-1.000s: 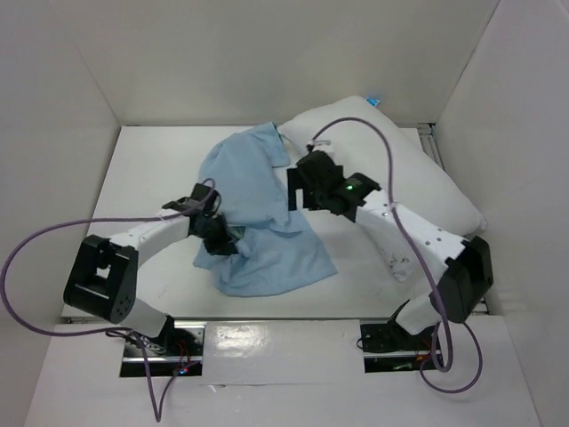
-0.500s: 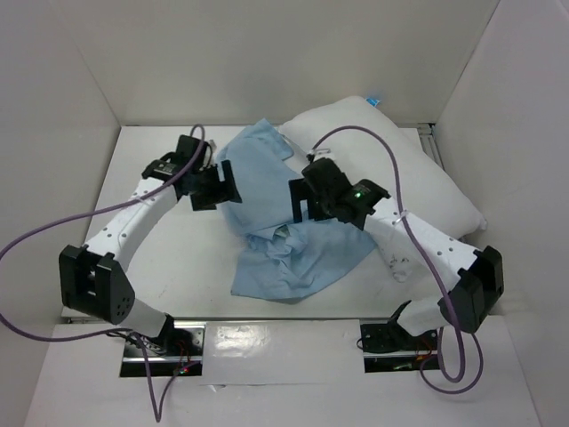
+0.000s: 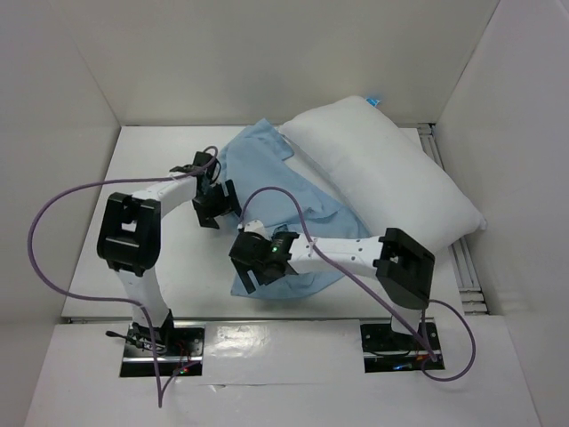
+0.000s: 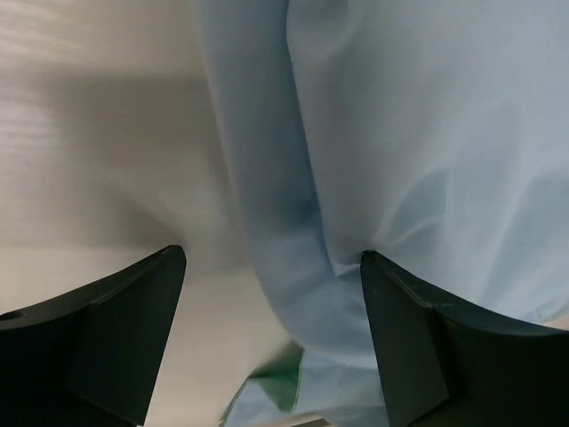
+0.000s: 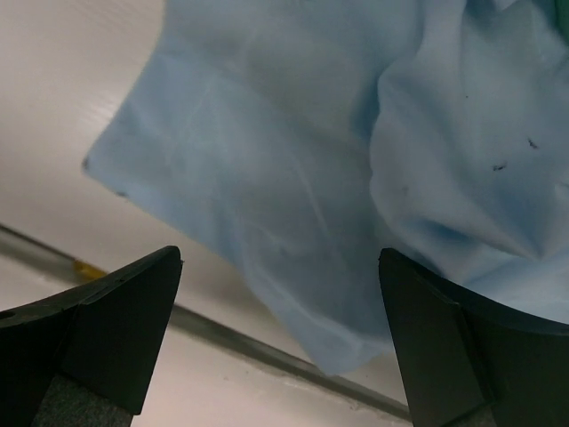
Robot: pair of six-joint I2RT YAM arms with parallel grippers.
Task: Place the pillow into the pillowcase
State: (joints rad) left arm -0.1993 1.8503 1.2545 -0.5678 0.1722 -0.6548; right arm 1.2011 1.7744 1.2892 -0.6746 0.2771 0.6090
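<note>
The light blue pillowcase point(image 3: 293, 209) lies crumpled flat on the table, running from the back centre to the front. Beside it at the right back rests the white pillow point(image 3: 391, 173), its left side touching the cloth. My left gripper point(image 3: 220, 203) is open at the pillowcase's left edge. In the left wrist view that folded edge point(image 4: 293, 222) and a green tag point(image 4: 280, 391) lie between the spread fingers point(image 4: 120, 338). My right gripper point(image 3: 252, 267) is open above the near left corner of the cloth. That corner point(image 5: 293, 222) shows between its fingers point(image 5: 107, 329).
White walls point(image 3: 71, 107) enclose the table on the left, back and right. A metal rail point(image 3: 458, 258) runs along the right side. The table's front edge point(image 5: 222, 334) passes as a dark seam just below the right gripper. Purple cables loop from both arms.
The right arm has swung from the table's middle to the near left corner of the pillowcase. The left arm went a little toward the back, at the cloth's left edge. The pillowcase lies flatter.
</note>
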